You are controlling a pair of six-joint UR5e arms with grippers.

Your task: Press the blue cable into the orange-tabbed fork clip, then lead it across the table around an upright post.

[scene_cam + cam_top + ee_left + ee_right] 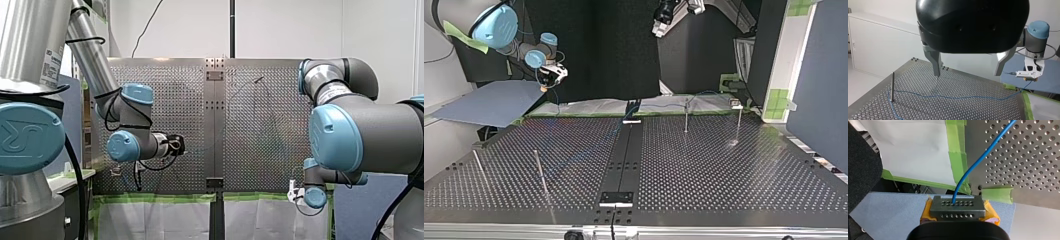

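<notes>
right wrist view shows my right gripper (pixel 958 207) pinching the cable (pixel 985 152); left wrist view, my left gripper (pixel 967 74) wide.

4 upright posts (pixel 540 172), 1 blue cable (pixel 953 97), 2 robot arms (pixel 95 60), 1 perforated table (pixel 724 170)

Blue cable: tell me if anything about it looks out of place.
Nothing looks damaged. The blue cable lies slack and wavy across the table, bending at the foot of a post, then runs off the table's edge to my right gripper, shut on its end. My left gripper hangs open above it.
</notes>
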